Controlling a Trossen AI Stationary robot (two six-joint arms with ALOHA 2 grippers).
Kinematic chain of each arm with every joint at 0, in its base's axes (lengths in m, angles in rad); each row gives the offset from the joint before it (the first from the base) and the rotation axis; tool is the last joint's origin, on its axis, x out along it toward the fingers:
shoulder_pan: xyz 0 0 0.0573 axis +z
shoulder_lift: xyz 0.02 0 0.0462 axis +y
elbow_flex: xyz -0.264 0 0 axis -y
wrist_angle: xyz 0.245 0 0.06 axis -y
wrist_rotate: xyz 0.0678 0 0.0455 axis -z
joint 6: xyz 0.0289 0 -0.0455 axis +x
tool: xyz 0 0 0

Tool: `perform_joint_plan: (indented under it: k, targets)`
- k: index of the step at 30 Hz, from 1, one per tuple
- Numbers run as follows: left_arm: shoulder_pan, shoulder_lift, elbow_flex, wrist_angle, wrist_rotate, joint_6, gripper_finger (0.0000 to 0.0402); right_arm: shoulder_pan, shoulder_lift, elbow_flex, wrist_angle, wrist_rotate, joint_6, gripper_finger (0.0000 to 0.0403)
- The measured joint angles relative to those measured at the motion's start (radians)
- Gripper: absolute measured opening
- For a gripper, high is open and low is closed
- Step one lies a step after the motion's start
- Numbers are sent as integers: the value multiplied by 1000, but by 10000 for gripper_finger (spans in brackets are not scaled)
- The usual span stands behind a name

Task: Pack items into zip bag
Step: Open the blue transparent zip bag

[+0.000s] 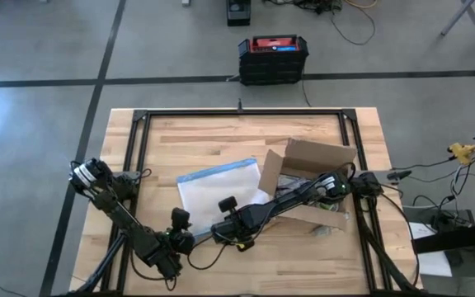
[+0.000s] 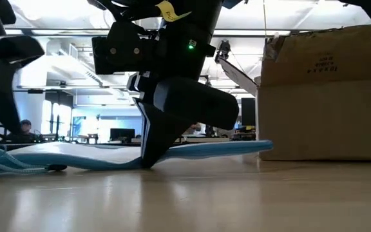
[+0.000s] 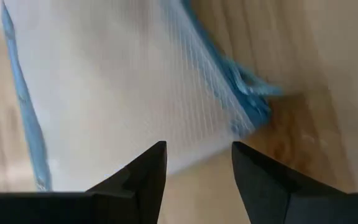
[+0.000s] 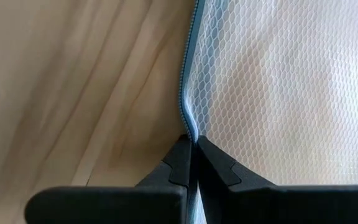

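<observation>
Right wrist view shows the right gripper (image 4: pixel 193 146) pinched shut on the zip bag (image 4: pixel 278 93) edge on the table (image 1: pixel 221 140), so next the left gripper (image 3: pixel 197 163), fingers apart beside it, likely grabs the other side.

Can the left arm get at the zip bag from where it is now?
Probably yes. The left gripper is open, its fingers just short of the zip bag edge with only bare table between. The right gripper, shut on the bag's blue-edged border, holds another side and does not block it.
</observation>
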Motion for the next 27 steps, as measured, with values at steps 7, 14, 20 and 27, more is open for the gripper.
perform_joint_plan:
  k: [7, 14, 20, 27]
  targets:
    - [0, 81, 3, 100, -29, 195, 179, 0, -1, 0, -1, -2, 11, 0]
    - [1, 102, 2, 122, -31, 27, 166, 0, -12, -1, -4, 1, 37, 3]
    - [3, 102, 1, 143, 25, -168, 120, 3, -66, -1, -16, -26, 39, 49]
    - [3, 106, -3, 238, 40, -251, 47, 10, -111, -1, -14, -97, 68, 136]
